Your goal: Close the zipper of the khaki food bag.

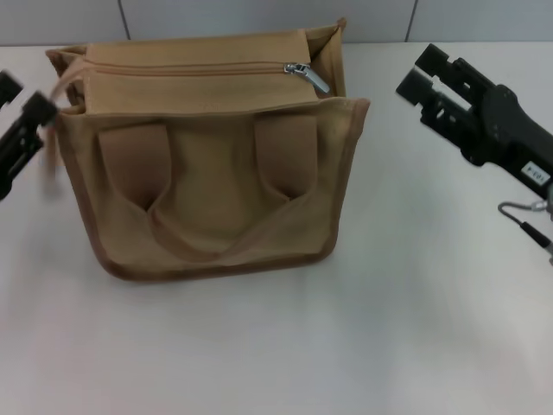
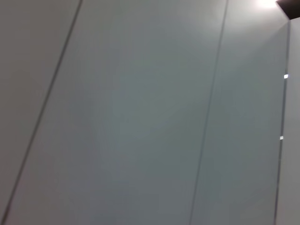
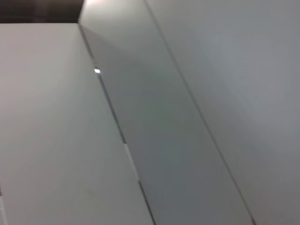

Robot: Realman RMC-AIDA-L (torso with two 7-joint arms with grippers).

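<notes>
The khaki food bag (image 1: 216, 181) stands upright at the back left of the white table, with two strap patches and a looped handle on its front. The zipper (image 1: 190, 68) runs along its top. The silver pull tab (image 1: 308, 76) lies at the bag's right end, and the line to its left looks joined. My left gripper (image 1: 22, 97) is open just left of the bag's top left corner, beside the loose end of the zipper band. My right gripper (image 1: 421, 73) is open and empty, apart from the bag on its left. Both wrist views show only grey wall panels.
The white table (image 1: 415, 328) extends in front of and to the right of the bag. A grey panelled wall (image 1: 225, 17) rises close behind the bag. A thin metal hook and cable (image 1: 523, 212) hang by the right arm.
</notes>
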